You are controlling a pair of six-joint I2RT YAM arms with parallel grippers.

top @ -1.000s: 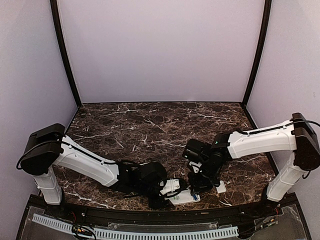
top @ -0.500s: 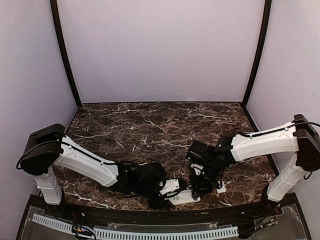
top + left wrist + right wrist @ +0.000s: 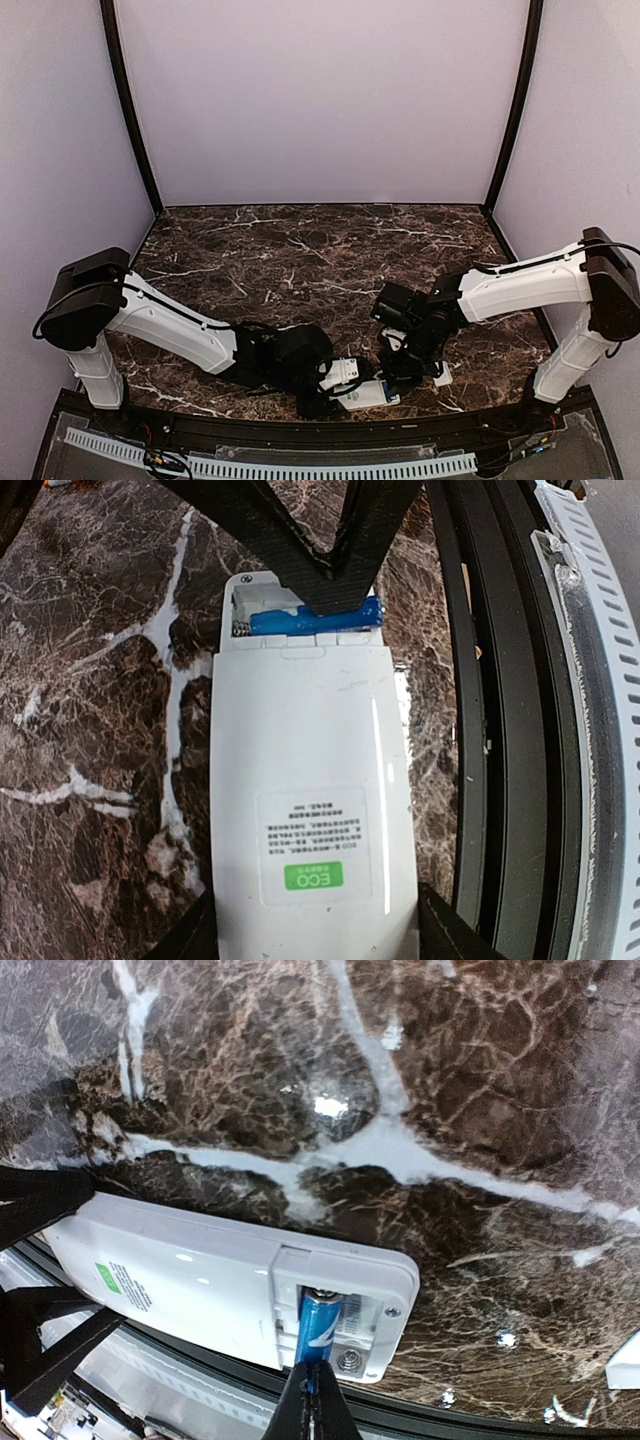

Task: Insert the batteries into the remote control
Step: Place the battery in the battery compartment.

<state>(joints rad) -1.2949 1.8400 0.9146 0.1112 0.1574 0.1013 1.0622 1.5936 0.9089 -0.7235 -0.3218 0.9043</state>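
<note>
The white remote control (image 3: pixel 300 810) lies back-up near the table's front edge, green label showing, its battery bay open at the far end. My left gripper (image 3: pixel 315 935) is shut on the remote's sides. One blue battery (image 3: pixel 318 1328) lies in the bay's slot (image 3: pixel 315 617); beside it a spring contact (image 3: pixel 348 1360) shows in a bare slot. My right gripper (image 3: pixel 315 1392) is shut, its joined tips resting on the battery's near end. In the top view the remote control (image 3: pixel 365 393) sits between the left gripper (image 3: pixel 335 385) and the right gripper (image 3: pixel 392 372).
A small white cover piece (image 3: pixel 441 374) lies on the marble just right of the right gripper, also at the right edge of the right wrist view (image 3: pixel 628 1360). The black front rail (image 3: pixel 480 730) runs close along the remote's side.
The right gripper's jaws have closed together and its arm has shifted slightly right and down over the remote's open end. The left arm and the remote have not moved.
</note>
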